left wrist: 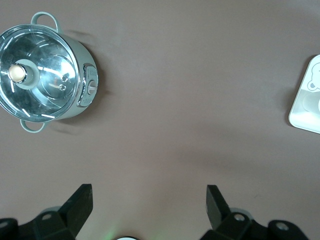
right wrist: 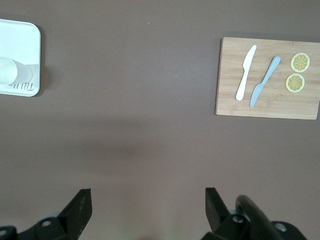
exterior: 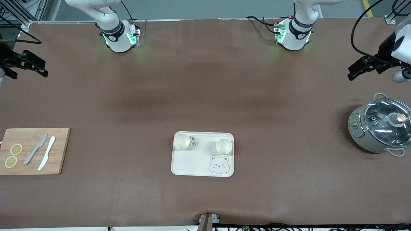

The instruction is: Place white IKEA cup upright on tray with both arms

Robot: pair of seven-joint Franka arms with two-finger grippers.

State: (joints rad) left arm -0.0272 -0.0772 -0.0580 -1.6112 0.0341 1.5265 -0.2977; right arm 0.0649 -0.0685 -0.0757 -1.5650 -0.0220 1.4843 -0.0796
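Both arms wait, drawn back to the frame's edges. The left gripper [exterior: 353, 73] hangs at the upper right of the front view, jaws spread wide. The right gripper [exterior: 40, 69] hangs at the upper left, jaws likewise apart.

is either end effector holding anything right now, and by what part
Nothing is held. The left end effector and right end effector are both open over bare table; both cups stand upright on the tray.

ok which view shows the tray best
The front view: the whole tray shows, bear face included, with two white cups upright on it. The left wrist view catches only a corner with part of the bear; the right wrist view shows one end with one cup.
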